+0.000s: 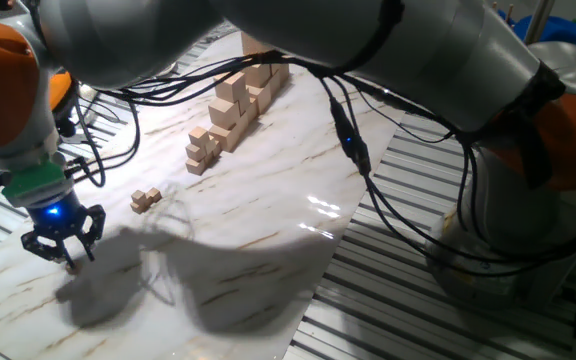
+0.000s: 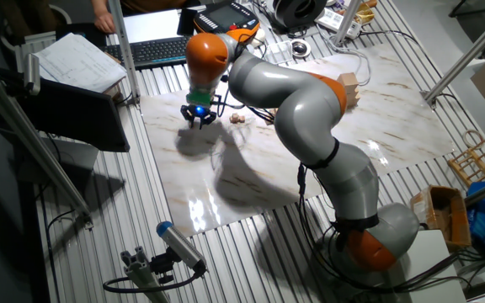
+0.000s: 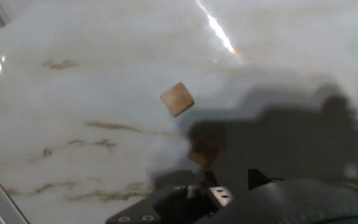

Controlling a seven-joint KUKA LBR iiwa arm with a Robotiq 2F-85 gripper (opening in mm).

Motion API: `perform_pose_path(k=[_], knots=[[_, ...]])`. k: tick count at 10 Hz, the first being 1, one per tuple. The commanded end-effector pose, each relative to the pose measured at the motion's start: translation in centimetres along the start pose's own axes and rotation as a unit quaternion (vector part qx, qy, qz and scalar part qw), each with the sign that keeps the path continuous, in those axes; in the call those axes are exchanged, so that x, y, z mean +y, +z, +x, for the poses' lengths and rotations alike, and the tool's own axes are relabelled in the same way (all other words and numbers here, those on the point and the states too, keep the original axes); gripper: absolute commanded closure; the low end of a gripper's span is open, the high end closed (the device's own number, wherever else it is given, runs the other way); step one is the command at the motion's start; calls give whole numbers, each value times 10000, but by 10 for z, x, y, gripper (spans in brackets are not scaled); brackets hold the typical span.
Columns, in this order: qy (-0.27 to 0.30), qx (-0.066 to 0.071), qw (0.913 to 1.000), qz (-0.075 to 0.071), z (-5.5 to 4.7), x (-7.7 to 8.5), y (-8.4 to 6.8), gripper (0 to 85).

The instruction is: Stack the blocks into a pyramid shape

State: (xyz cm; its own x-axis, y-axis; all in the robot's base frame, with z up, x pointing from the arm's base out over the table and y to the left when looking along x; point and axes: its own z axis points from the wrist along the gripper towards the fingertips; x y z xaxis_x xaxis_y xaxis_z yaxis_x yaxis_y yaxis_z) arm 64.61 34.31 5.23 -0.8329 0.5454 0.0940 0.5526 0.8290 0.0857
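My gripper hangs low over the near-left part of the marble table, jaws apart and holding nothing that I can see. In the hand view a tiny tan block lies flat on the marble ahead of the fingers. A second tiny block lies in shadow just beyond the fingertips; I cannot tell whether it touches them. At least three more tiny blocks sit bunched together to the right of the gripper, apart from it. They also show in the other fixed view, next to the gripper.
Much bigger pale wooden cubes form stepped stacks at the far side of the table, seen also in the other fixed view. Black cables hang from the arm over the table. Metal slats surround the marble; a keyboard lies beyond it.
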Motion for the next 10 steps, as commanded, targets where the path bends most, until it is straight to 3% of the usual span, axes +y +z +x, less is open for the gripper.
perform_pose_path(k=[1, 5, 6, 10], knots=[[815, -65, 9966, -133, -2, 1, 2, 510], [1501, -161, 9881, -306, -1, 2, 4, 510], [1600, -181, 9863, -350, 0, 2, 5, 340], [1865, -232, 9812, -435, -1, 3, 6, 340]])
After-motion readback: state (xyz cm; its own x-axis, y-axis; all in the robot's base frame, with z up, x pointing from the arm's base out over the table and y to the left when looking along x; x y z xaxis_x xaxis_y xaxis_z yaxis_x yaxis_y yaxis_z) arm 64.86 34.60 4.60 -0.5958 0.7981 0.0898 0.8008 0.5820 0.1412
